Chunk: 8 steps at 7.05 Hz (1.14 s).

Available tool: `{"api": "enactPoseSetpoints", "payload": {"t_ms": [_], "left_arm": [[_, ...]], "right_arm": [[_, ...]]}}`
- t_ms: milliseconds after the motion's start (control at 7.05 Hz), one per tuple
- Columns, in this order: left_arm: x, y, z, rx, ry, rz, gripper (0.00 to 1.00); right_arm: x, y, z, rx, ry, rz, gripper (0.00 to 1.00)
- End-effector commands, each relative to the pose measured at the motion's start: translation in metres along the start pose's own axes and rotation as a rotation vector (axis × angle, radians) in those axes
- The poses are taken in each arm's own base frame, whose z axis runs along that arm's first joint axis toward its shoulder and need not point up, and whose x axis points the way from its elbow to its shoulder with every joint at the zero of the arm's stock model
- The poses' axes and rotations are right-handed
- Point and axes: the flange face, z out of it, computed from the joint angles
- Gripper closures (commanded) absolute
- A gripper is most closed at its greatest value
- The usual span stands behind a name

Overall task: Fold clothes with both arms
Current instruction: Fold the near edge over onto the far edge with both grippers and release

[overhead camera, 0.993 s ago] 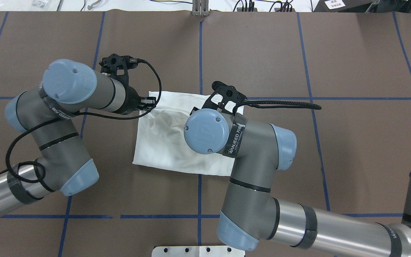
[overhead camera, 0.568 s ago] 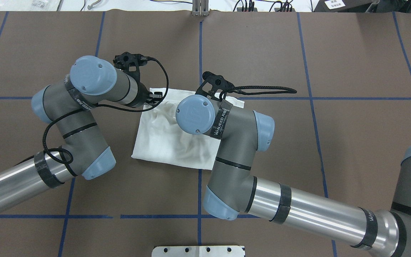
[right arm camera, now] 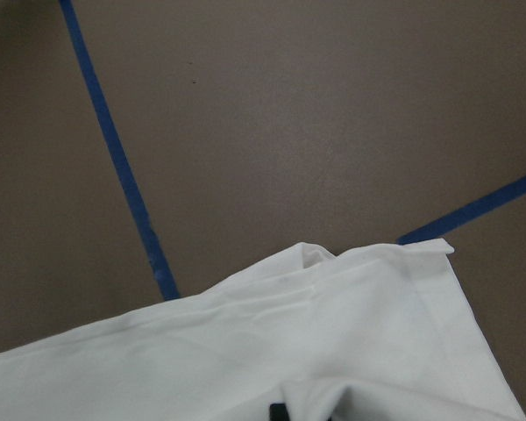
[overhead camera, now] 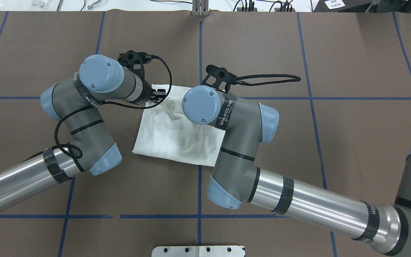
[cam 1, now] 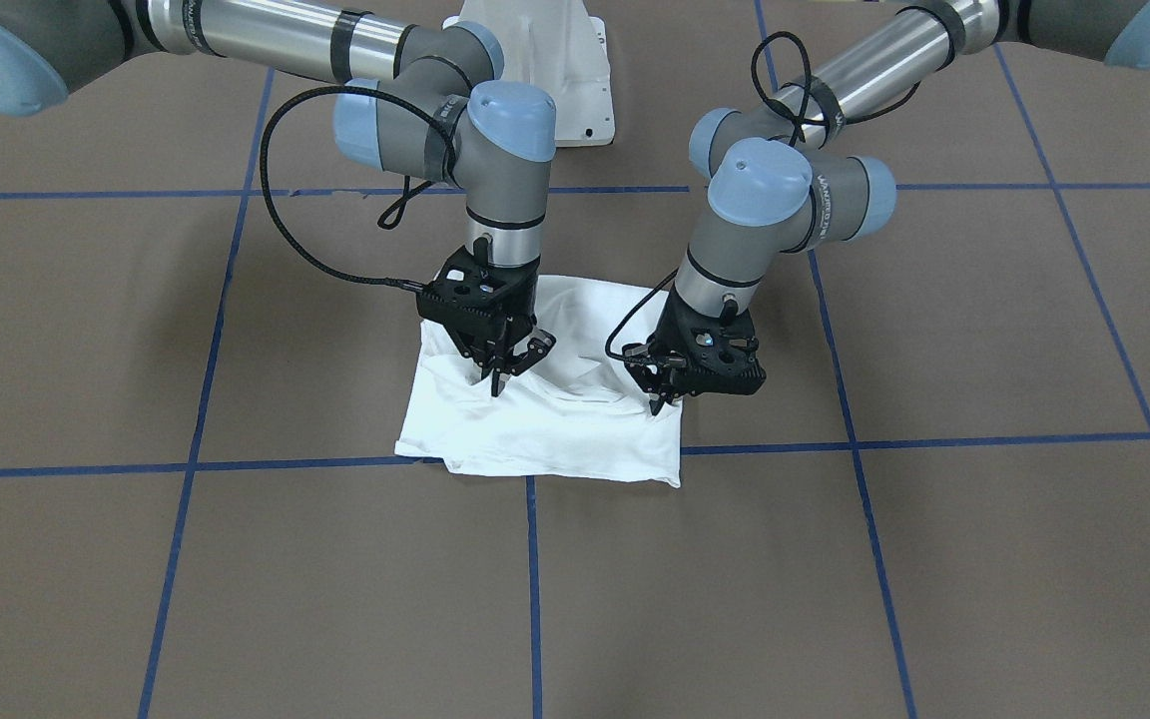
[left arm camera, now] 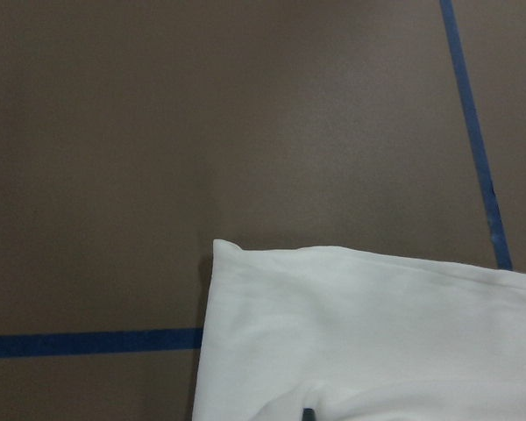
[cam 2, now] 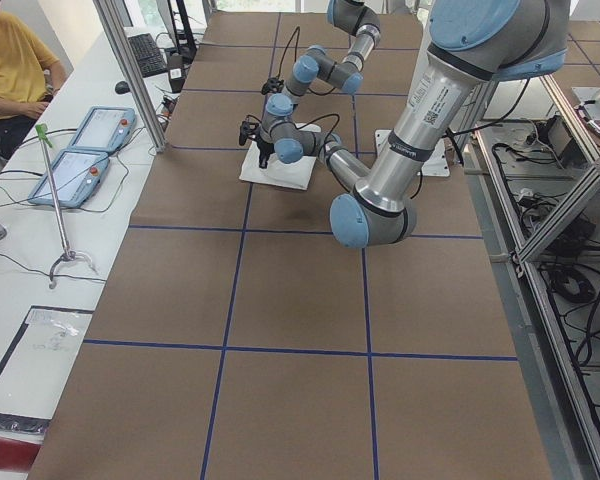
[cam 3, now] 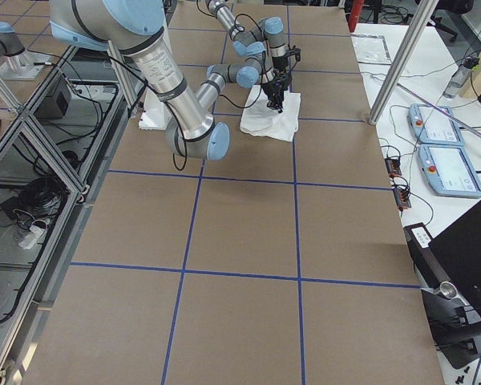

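**On the table: shirt folded small, about to let go**

From across the table: shows the white shirt (cam 1: 555,439) lying on the brown table (cam 1: 835,579), already folded into a small thick square, with no sleeves sticking out. Shows the right gripper (cam 1: 497,379) and the left gripper (cam 1: 657,397) both pointing down into the cloth. Looks as if each is clenched on a pinch of it, with a raised wrinkle running between them.

From above: shows the same small square near the middle of the table, by a blue tape line (overhead camera: 199,228). Cannot see the right gripper's tips from up there.

From the two ends of the table: too far and too small to tell much. Just a white patch on brown.

From the wrist cameras: shows a folded edge and a corner of the shirt, just past a dark fingertip (left arm camera: 309,414) sunk in cloth.

Probably most folds done. Left to do, at a guess: let go of the pinched part where it is, and smooth the wrinkles.
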Motion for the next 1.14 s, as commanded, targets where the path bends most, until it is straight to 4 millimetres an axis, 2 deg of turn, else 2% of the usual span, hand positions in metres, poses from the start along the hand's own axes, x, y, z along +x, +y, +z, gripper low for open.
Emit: {"api": "enactPoseSetpoints", "payload": {"t_ms": [0, 142, 284, 426, 568, 710, 993], "left_arm": [[0.001, 0.0, 0.0, 0.001, 0.002, 0.0, 0.83], [-0.001, -0.004, -0.003, 0.006, 0.0, 0.041, 0.01], [-0.012, -0.023, -0.015, 0.026, -0.005, 0.122, 0.0], [-0.034, -0.048, -0.028, 0.02, -0.005, 0.182, 0.0], [-0.07, -0.065, -0.039, -0.018, 0.004, 0.268, 0.0], [-0.088, -0.076, -0.047, -0.014, 0.0, 0.325, 0.0], [-0.09, -0.075, -0.047, -0.013, -0.002, 0.313, 0.0]], "right_arm": [[0.005, -0.006, 0.005, 0.006, 0.008, -0.003, 0.83], [0.007, -0.008, 0.007, 0.013, 0.01, -0.051, 0.01], [0.005, -0.018, 0.003, 0.016, 0.001, -0.057, 0.0], [-0.003, -0.023, -0.007, 0.016, -0.018, -0.083, 0.0], [-0.011, -0.023, -0.016, 0.003, -0.035, -0.084, 0.0], [-0.019, -0.005, -0.02, -0.013, -0.052, -0.089, 0.0], [-0.018, 0.055, -0.02, -0.059, -0.063, -0.134, 0.0]]}}
